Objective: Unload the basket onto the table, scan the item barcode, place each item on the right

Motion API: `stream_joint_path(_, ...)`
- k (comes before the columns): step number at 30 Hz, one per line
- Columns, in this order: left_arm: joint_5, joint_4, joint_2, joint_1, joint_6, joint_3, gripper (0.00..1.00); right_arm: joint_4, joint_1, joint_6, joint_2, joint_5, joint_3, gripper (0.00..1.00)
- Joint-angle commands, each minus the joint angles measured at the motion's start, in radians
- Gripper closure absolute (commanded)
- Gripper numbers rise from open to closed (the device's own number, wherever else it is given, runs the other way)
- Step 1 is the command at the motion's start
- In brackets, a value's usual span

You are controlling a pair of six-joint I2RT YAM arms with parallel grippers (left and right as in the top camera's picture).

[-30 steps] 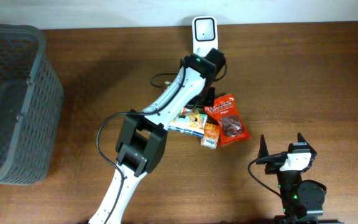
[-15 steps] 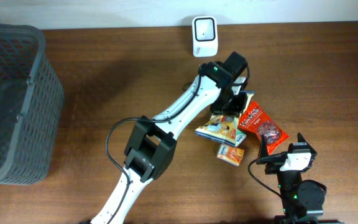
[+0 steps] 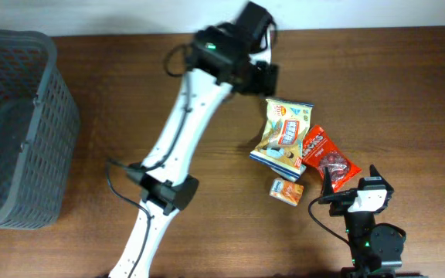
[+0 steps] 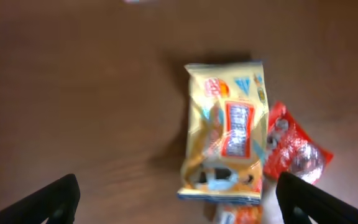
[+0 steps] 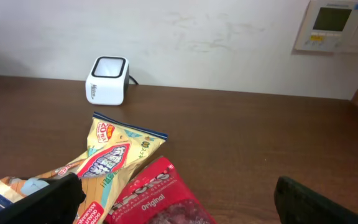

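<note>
Yellow snack bag (image 3: 284, 135) lies flat right of centre, touching the red packet (image 3: 329, 157), on the near side of the scanner (image 5: 107, 79); left gripper (image 4: 179, 196) and right gripper (image 3: 351, 176) both gape empty. Likely back at pick: re-grasp, then present barcode to scanner. Half a second ago left arm was down at the bag, now lifted far.

Basket (image 3: 52, 116): far left of the table (image 3: 408, 93).
Scanner (image 5: 107, 81): at the back by the wall, behind the bags.
Snack bag (image 3: 284, 133): mid-table, right of centre.
Pouch (image 3: 327, 158): touching the snack bag's right side, reaching nearer the front.
Box (image 3: 287, 191): just before the snack bag, left of the pouch's near end.
Right gripper (image 3: 349, 171): at the front, just before the pouch.
</note>
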Motion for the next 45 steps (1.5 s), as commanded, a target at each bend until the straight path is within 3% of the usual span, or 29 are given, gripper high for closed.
stream_joint_path(1, -0.040, -0.005, -0.099, 0.078, 0.043, 0.048, 0.01, -0.005, 0.008, -0.006, -0.006, 0.005, -0.006, 0.01)
stream_joint_path(3, -0.039, -0.005, -0.177, 0.126, 0.043, 0.048, 0.01, -0.005, 0.008, -0.006, -0.006, 0.005, -0.006, 0.01)
stream_joint_path(7, -0.021, -0.005, -0.355, 0.171, 0.166, -0.009, 0.01, -0.005, 0.008, -0.006, -0.006, 0.005, -0.006, 0.01)
stream_joint_path(9, -0.025, -0.005, -0.482, 0.171, 0.171, -0.183, 0.01, -0.005, 0.008, -0.006, -0.006, 0.005, -0.006, 0.02)
stream_joint_path(12, -0.066, -0.005, -0.681, 0.171, 0.169, -0.668, 0.01, -0.005, 0.008, -0.006, -0.006, 0.005, -0.006, 0.01)
stream_joint_path(19, -0.158, 0.026, -0.711, 0.171, -0.010, -1.099, 0.01, -0.005, 0.008, -0.006, -0.006, 0.005, -0.006, 0.01)
stream_joint_path(28, -0.144, 0.146, -0.711, 0.291, -0.101, -1.176, 0.01, -0.005, 0.008, -0.006, -0.006, 0.005, -0.006, 0.02)
stream_joint_path(35, -0.137, 0.257, -0.706, 0.321, -0.101, -1.258, 0.01, 0.024, 0.008, 0.030, -0.006, -0.057, -0.006, 0.01)
stream_joint_path(37, -0.137, 0.295, -0.695, 0.321, -0.101, -1.260, 0.01, 0.146, 0.008, 0.284, -0.006, -0.436, -0.006, 0.01)
stream_joint_path(39, -0.136, 0.332, -0.690, 0.321, -0.101, -1.260, 0.01, 0.273, 0.008, 0.399, -0.006, -0.653, -0.006, 0.01)
stream_joint_path(43, -0.137, 0.333, -0.685, 0.321, -0.100, -1.260, 0.01, 0.563, 0.007, 0.423, -0.006, -0.670, -0.006, 0.01)
stream_joint_path(45, -0.133, 0.333, -0.685, 0.321, -0.101, -1.260, 0.01, 0.613, 0.006, 0.421, -0.006, -0.665, 0.020, 0.01)
